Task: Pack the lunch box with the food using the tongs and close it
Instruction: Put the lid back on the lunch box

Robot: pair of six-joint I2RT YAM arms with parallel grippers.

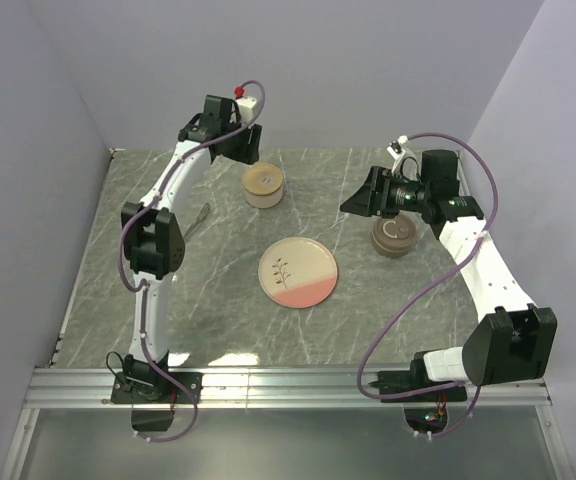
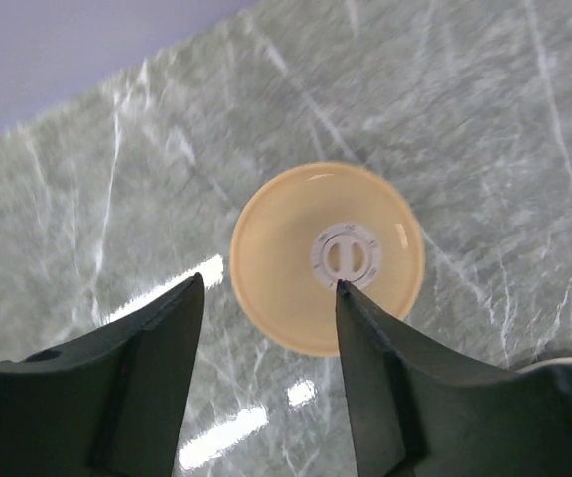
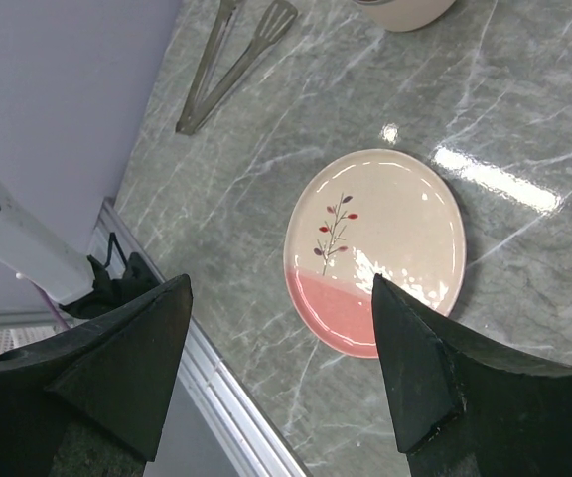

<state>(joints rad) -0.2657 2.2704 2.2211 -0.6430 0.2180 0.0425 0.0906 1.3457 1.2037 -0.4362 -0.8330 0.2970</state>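
The lunch box (image 1: pixel 263 185) is a round cream pot at the back of the table, with its tan lid (image 2: pixel 327 256) on it. My left gripper (image 2: pixel 266 283) hovers above it, open and holding nothing, and it sits at the back left (image 1: pixel 240 148) in the top view. The silver tongs (image 3: pixel 231 65) lie on the table at the left, partly behind the left arm (image 1: pixel 196 222). My right gripper (image 3: pixel 281 288) is open and empty, held over the table right of centre (image 1: pixel 356 200). No food shows in any view.
The pink-and-cream plate (image 1: pixel 298 272) with a sprig drawing lies bare at the table's middle (image 3: pixel 375 248). A brown round container (image 1: pixel 395 237) stands under the right arm. Walls close in the left, back and right sides; a metal rail (image 1: pixel 288 385) runs along the near edge.
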